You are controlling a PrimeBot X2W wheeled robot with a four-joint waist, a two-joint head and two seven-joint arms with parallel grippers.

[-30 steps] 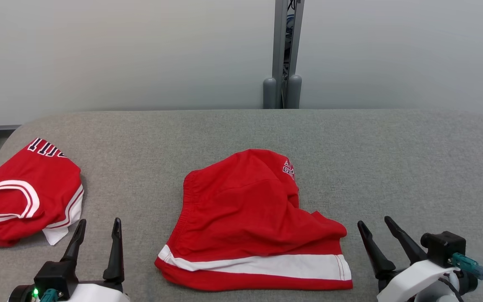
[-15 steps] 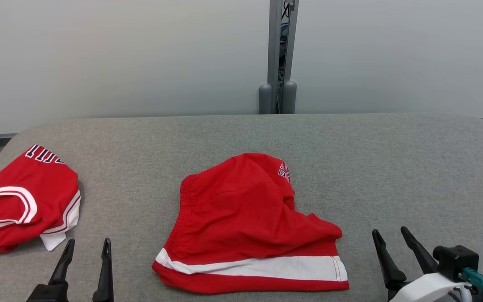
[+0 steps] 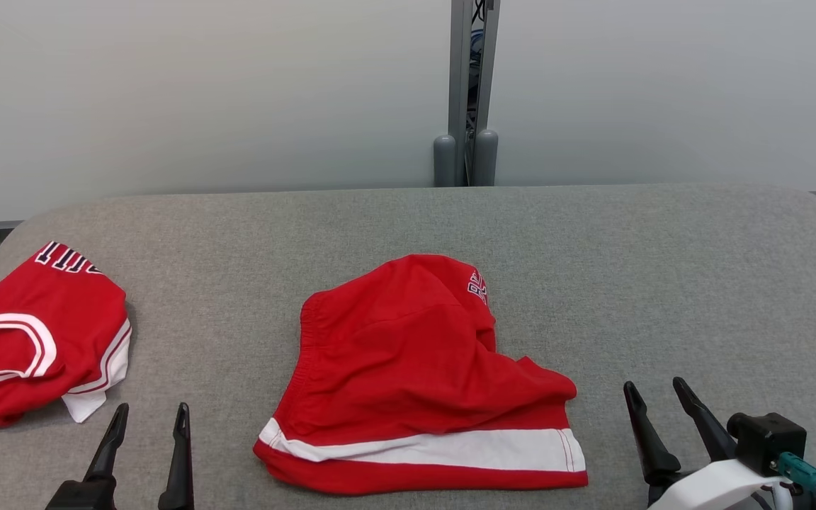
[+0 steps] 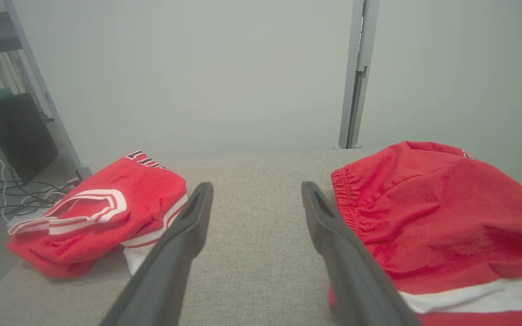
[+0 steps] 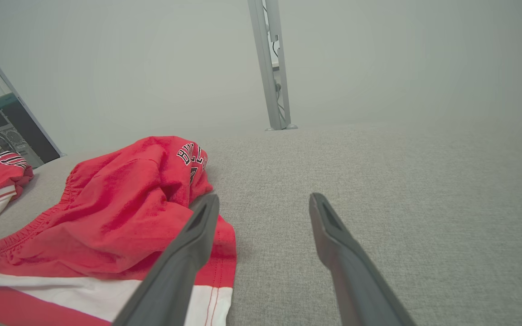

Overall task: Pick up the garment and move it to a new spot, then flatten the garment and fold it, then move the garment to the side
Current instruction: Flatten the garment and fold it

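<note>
Red rumpled shorts (image 3: pixel 415 368), white-banded hem

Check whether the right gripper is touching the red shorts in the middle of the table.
Apart. In the head view, a strip of bare grey table separates the red shorts from the open right gripper.

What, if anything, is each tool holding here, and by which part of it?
Nothing is held. The left tool and the right tool both stand open and empty, one on either side of the red shorts.
</note>
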